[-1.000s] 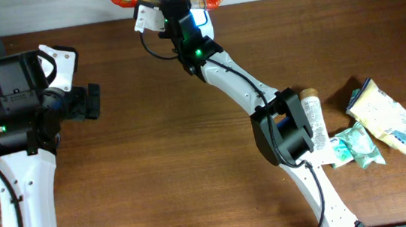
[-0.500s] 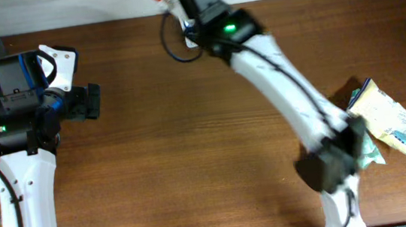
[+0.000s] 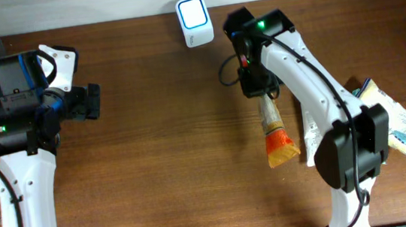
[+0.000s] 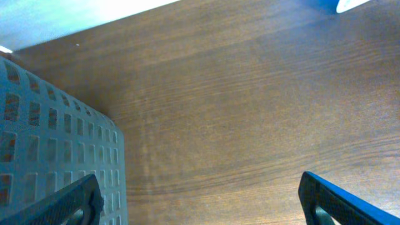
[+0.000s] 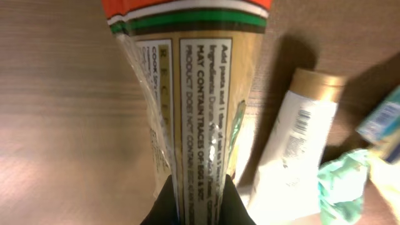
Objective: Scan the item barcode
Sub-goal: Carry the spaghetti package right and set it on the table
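Right end effector (image 3: 258, 91) is fully closed on one end of the pasta packet (image 3: 274, 132). In the right wrist view the fingers (image 5: 237, 212) pinch the clear film at the packet's narrow end. From overhead, the packet points toward the near side, orange end nearest, right of centre over the table (image 3: 169, 155). I can't tell if it's lifted or touching the wood. The side with the ingredients text faces the wrist camera. The scanner (image 3: 194, 12) sits at the far edge with its lit white face up, well apart from the packet and to its far left. Left end effector (image 3: 93, 101) is wide open with nothing between the fingers, over bare wood on the left, near the grey mesh basket (image 4: 56, 156). On the right of the table, a white tube with a gold cap (image 5: 294, 144) lies just beside the packet. A green pouch (image 5: 344, 181) is next to the tube, and a yellow bag (image 3: 396, 119) sits furthest right.
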Tool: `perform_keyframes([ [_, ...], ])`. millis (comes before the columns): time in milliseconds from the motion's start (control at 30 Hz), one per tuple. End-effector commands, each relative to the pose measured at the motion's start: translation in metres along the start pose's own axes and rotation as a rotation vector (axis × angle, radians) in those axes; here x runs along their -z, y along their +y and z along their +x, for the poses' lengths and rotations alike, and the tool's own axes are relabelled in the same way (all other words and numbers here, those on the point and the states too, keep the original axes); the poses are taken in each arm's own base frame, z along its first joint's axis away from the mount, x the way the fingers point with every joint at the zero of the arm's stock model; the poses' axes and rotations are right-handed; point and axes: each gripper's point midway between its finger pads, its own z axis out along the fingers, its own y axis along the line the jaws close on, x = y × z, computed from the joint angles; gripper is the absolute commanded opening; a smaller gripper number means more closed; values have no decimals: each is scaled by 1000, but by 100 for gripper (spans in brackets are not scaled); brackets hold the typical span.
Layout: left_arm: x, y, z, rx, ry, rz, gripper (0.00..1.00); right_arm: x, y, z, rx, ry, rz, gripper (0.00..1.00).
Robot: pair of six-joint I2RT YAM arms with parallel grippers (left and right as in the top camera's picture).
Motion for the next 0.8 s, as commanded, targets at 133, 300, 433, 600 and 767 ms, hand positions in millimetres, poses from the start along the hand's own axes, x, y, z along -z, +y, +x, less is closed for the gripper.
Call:
perform_keyframes([
  [133,4,0,-3,-14,-16,4,99,-47,-52,3,-38,43,10,20],
  [300,4,0,-3,-14,-16,4,99,-22,-69,6,-73,74,-14,41],
  [433,4,0,-3,-14,-16,4,99,59,-71,-1,-68,-48,-47,48],
  [600,4,0,-3,-14,-16,4,99,181,-37,13,46,-334,-209,73],
  [767,4,0,-3,-14,-16,4,99,279,-23,70,142,-618,-330,99],
])
